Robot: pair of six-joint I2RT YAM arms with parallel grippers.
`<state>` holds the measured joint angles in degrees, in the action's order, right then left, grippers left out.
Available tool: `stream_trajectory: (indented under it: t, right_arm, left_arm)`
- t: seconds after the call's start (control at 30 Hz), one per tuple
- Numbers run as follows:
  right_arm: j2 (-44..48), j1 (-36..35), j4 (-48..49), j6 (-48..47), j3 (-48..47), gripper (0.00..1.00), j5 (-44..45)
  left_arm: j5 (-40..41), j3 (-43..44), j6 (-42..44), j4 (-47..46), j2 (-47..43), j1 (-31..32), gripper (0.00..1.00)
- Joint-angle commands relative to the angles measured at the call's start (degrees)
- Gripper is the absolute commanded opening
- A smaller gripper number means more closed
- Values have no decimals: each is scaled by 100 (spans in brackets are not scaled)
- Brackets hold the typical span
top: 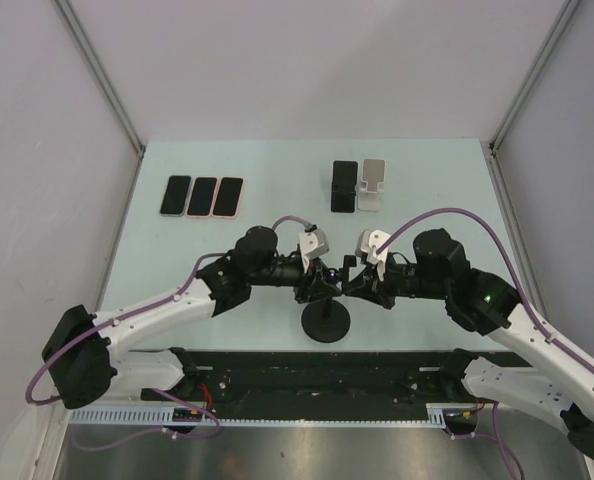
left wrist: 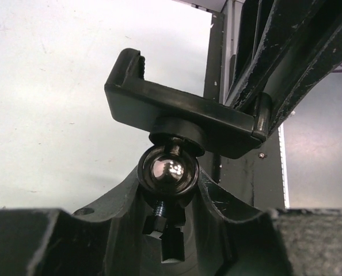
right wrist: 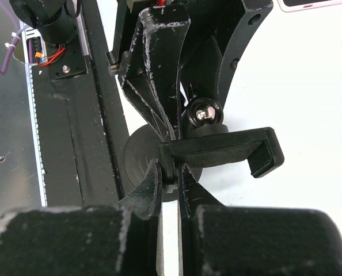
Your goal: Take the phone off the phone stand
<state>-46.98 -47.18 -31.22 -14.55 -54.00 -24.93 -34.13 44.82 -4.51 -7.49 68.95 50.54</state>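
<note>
- Position: phone stand point(top: 327, 322) is held up in the air, its round base off the table at the near side, between the two arms; its clamp point(right wrist: 223, 150) shows bare in both wrist views, with no phone in it that I can see.
- Phones: three lie flat at the far side, in a row to the left; a black stand-like piece is just beside a pale one; which one is the task's phone I cannot tell.
- Grip: left gripper point(left wrist: 168, 187) is closed narrow around the ball joint point(left wrist: 167, 168) under the clamp, bracing the stand; right gripper point(right wrist: 171, 183) is pinched tight on the clamp's end arm, its fingers nearly meeting.
- Risk, as I judge it: two holds on one small stand; if either arm pulls off-axis, the ball joint could swivel, or the base could swing.
- Risk: the right pinch sits at the very end of the clamp arm; it could slip off, and if the clamp is sprung it might snap back.
- Risk: if the phone is indeed out, more tugging gains nothing — letting go one arm at a time looks safer.
- Writing: no brand, label or lettering can be read; the phones are too small in the top view, and the wrist views show only scuffed black plastic.
</note>
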Motion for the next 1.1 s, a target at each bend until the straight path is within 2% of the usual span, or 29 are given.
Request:
stream_trajectory:
  t: [0.0,0.03,0.1,0.13,0.2,0.23,0.33,0.43,0.5,0.63,0.67,0.7,0.83,1.07]
  right_arm:
    - [-21,-63,696,365,-49,0,-118]
    - [-22,-63,714,373,-49,0,13]
    - [-13,-55,740,382,-49,0,163]
    - [5,-63,767,391,-49,0,320]
    - [13,-55,811,452,-49,0,532]
    - [22,-46,854,470,-49,0,724]
    - [40,15,916,567,-49,0,1216]
    - [31,182,1012,681,-50,0,1874]
    - [14,401,1100,769,-58,0,2219]
    - [-74,920,1512,1006,-67,0,3237]
    - [-118,1034,1601,1015,-67,0,3414]
    - [-205,1122,1689,1024,-67,0,3607]
    - [-592,1701,2356,1033,-67,0,4582]
    - [-1514,2834,3745,1235,-102,0,4699]
  left_arm:
    - [520,220,293,-649,-250,87,24]
    - [591,212,284,-649,-302,87,34]
    - [915,177,284,-649,-408,87,44]
    - [1065,150,293,-649,-522,87,54]
    - [1346,106,284,-649,-671,78,69]
    - [1652,54,267,-649,-829,78,83]
    - [2233,-52,214,-631,-1206,70,100]
    - [2656,-70,205,-421,-1663,35,100]
    - [3253,-35,205,-63,-1884,-18,100]
    - [4921,219,232,747,-2411,-80,100]
    - [5560,281,223,1036,-2447,-176,100]
    - [5784,343,214,1456,-2491,-246,100]
    - [6076,493,30,2172,-2737,-887,100]
    - [5891,45,65,2357,-3045,-2196,100]
